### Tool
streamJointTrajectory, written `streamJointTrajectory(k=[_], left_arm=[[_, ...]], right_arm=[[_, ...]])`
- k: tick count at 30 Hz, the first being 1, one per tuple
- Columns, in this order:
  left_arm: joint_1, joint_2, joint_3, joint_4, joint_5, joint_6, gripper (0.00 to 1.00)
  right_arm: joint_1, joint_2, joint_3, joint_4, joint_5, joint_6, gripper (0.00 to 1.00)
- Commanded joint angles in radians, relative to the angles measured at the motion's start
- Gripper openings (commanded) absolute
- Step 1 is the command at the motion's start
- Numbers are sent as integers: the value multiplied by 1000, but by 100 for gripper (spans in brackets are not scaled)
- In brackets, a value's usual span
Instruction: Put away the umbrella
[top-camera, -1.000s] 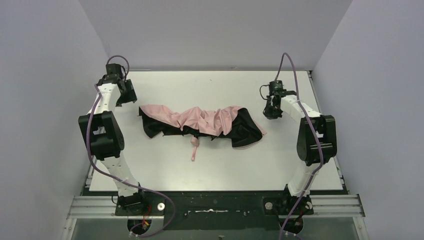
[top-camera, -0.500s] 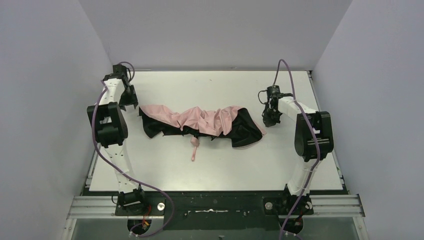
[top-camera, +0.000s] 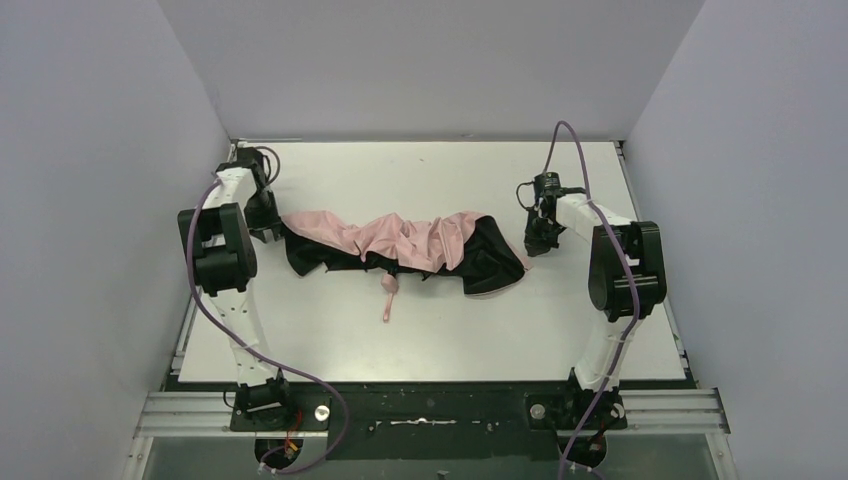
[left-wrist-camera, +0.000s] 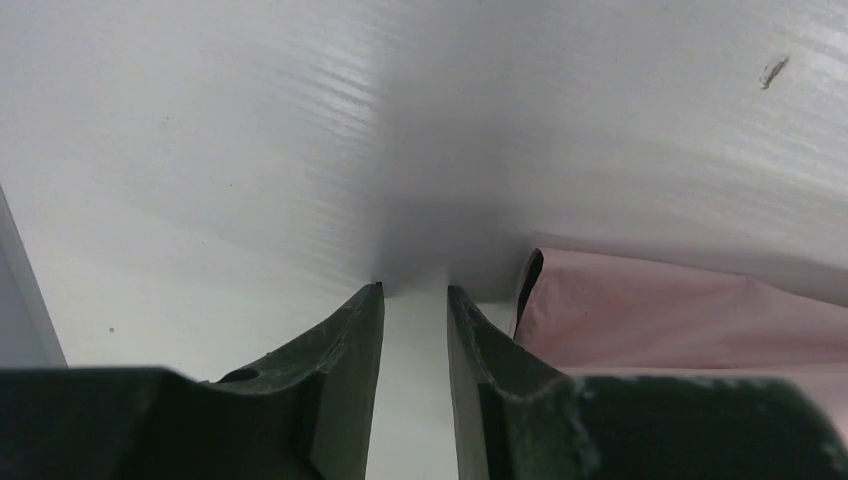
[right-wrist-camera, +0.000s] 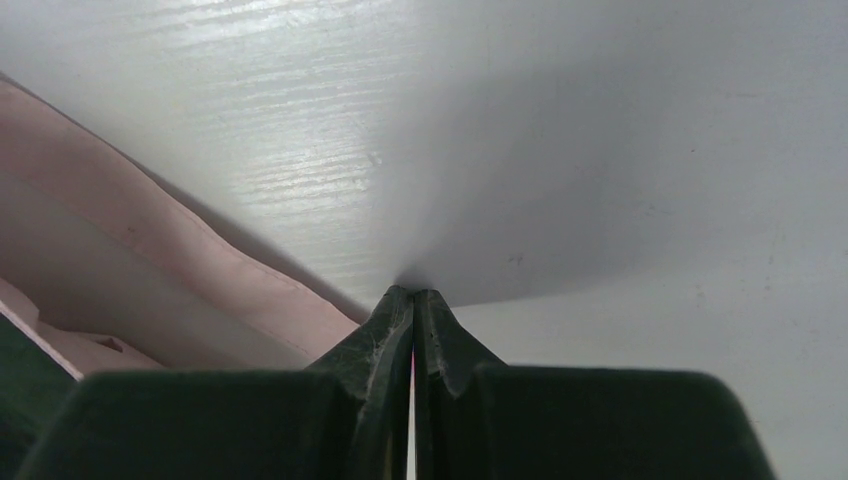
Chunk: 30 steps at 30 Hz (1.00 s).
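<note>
The umbrella (top-camera: 400, 240) lies collapsed across the middle of the white table (top-camera: 450, 330), with crumpled pale pink fabric over a black underside. Its pink handle and strap (top-camera: 388, 292) stick out toward the near edge. My left gripper (top-camera: 267, 222) is at the umbrella's left end. In the left wrist view it (left-wrist-camera: 415, 290) is narrowly open and empty, tips on the table, with the pink fabric (left-wrist-camera: 680, 320) just right of it. My right gripper (top-camera: 536, 240) is at the umbrella's right end. In the right wrist view it (right-wrist-camera: 413, 292) is shut, tips on the table beside the fabric's edge (right-wrist-camera: 150, 250).
Grey walls close in the table on the left, back and right. The arm bases stand on a black rail (top-camera: 430, 410) at the near edge.
My left gripper has moved down to the umbrella's left end. My right gripper has come down and slightly left to the umbrella's right end. The umbrella has not moved.
</note>
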Motion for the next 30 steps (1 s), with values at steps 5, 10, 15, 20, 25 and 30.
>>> streamJointTrajectory(k=[5, 10, 15, 20, 25, 30], left_arm=[[-22, -77, -63, -3, 44, 23, 25], [-57, -132, -116, 3, 98, 20, 24], [-122, -211, -206, 30, 130, 6, 24], [-200, -231, -259, 85, 222, 5, 24], [-274, -217, -278, 129, 292, -12, 24], [-349, -224, -338, 209, 347, -63, 24]], right_arm=[[79, -40, -29, -27, -62, 5, 0], [138, -42, -36, -24, -78, 19, 0], [181, -49, -59, -5, -111, 42, 0], [219, -43, -65, 13, -165, 62, 0], [257, -30, -42, 27, -202, 88, 0], [301, -9, -18, 41, -215, 111, 0]])
